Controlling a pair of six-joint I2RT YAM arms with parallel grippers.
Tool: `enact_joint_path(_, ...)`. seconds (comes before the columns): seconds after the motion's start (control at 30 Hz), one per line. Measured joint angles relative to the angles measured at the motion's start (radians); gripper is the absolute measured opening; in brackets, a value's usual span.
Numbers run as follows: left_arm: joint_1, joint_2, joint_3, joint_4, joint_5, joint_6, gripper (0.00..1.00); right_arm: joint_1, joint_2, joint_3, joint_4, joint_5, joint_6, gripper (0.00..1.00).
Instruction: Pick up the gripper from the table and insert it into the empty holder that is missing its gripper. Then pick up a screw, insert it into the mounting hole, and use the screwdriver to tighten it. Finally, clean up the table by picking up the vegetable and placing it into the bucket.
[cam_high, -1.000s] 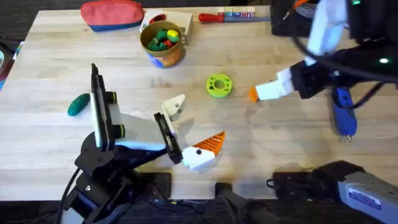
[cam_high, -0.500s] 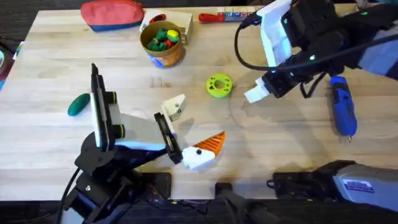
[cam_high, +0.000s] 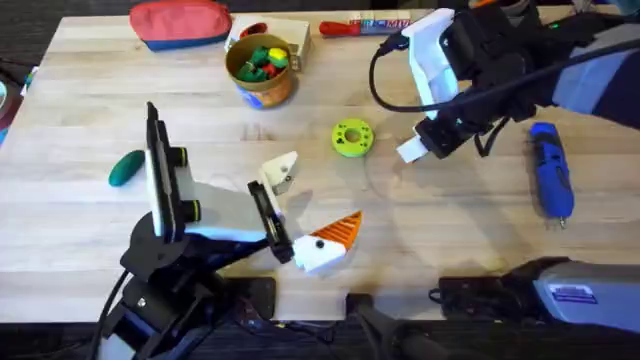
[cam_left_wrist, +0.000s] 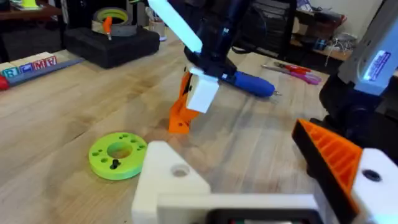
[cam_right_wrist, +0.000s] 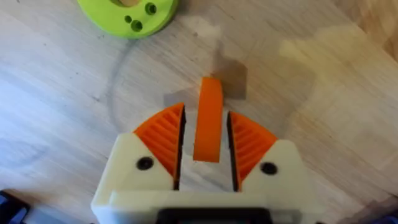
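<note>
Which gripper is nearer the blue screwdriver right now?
Right. The right gripper, open around the gripper, hovers just left of the screwdriver. The left gripper sits far across the table, beyond the green disc.

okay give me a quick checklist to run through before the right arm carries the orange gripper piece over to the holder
1. The gripper clamped between the right gripper's pads: not ok.
2. Piece clear of the table: cannot tell; in the left wrist view its lower end looks at the wood.
3. The holder has a bare white tip, nothing in it: ok.
4. Left gripper open, presenting the holder: ok.
5. Green disc lies beside the likely path: not ok, steer round it.
</note>
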Motion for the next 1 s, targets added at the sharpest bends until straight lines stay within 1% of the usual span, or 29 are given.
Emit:
enact_joint_path(0.2,0.000,0.000,0.000,0.000,0.000,-0.002,0.858,0.000,0.000,0.004,-0.013,0.000,0.000,0.381)
enact_joint_path(0.47,0.000,0.000,0.000,0.000,0.000,-0.002,0.858,0.000,0.000,0.053,-0.048,0.000,0.000,0.375)
enact_joint_path(0.8,0.000,0.000,0.000,0.000,0.000,-0.002,0.859,0.000,0.000,0.054,-0.074,0.000,-0.001,0.315)
enact_joint_path(0.9,0.000,0.000,0.000,0.000,0.000,-0.002,0.859,0.000,0.000,0.054,-0.074,0.000,0.000,0.311)
enact_joint_path(0.93,0.000,0.000,0.000,0.000,0.000,-0.002,0.859,0.000,0.000,0.054,-0.074,0.000,0.000,0.305)
enact_joint_path(1.0,0.000,0.000,0.000,0.000,0.000,-0.002,0.859,0.000,0.000,0.054,-0.074,0.000,-0.003,0.229)
